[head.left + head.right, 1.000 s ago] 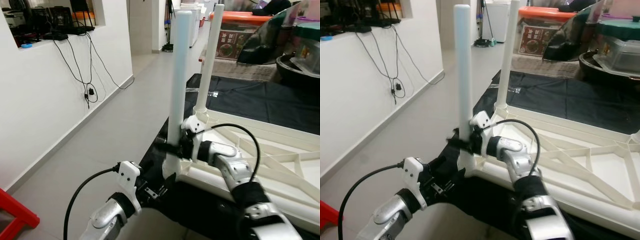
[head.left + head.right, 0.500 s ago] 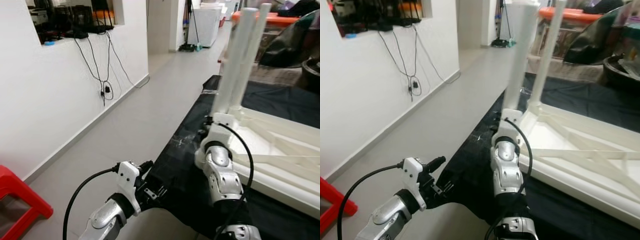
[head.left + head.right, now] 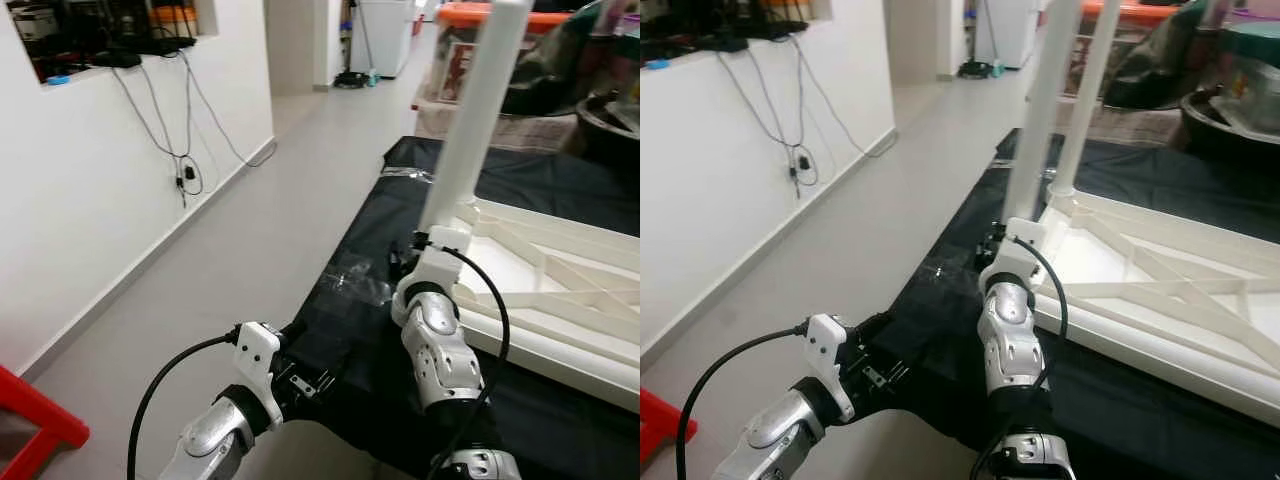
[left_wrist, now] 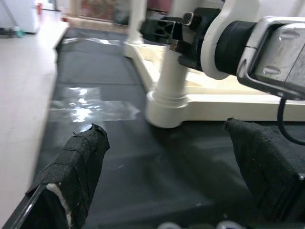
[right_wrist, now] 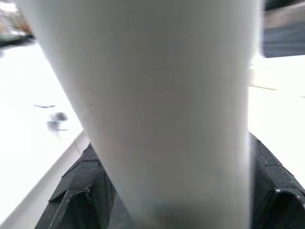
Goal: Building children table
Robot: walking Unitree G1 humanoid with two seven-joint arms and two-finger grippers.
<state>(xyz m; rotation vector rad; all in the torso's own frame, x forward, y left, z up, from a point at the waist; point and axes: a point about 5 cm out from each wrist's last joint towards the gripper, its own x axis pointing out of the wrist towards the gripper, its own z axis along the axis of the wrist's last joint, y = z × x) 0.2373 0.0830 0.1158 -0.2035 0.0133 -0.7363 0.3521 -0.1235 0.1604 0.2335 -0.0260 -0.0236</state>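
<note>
A white children's table [image 3: 560, 300] lies upside down on a black mat [image 3: 360, 300]. Its near corner leg [image 3: 478, 120] stands upright, and a second leg [image 3: 1092, 90] rises behind it. My right gripper [image 4: 164, 29] is shut on the near leg low down, just above its socket [image 4: 166, 102]. In the right wrist view the leg [image 5: 162, 105] sits between the black fingers [image 5: 78, 191]. My left gripper [image 4: 171, 191] is open and holds nothing. It hovers low over the mat's near edge, a short way in front of that socket.
A white wall [image 3: 90, 190] with hanging cables [image 3: 185, 150] runs along the left, with grey floor [image 3: 250, 230] beside the mat. A red stool [image 3: 35, 425] stands at the lower left. Boxes and a covered heap [image 3: 560, 70] stand behind the table.
The table has shifted to the right on the mat. My right arm has turned from beside the leg to pointing straight at it, still gripping it. The left arm keeps its pose.
</note>
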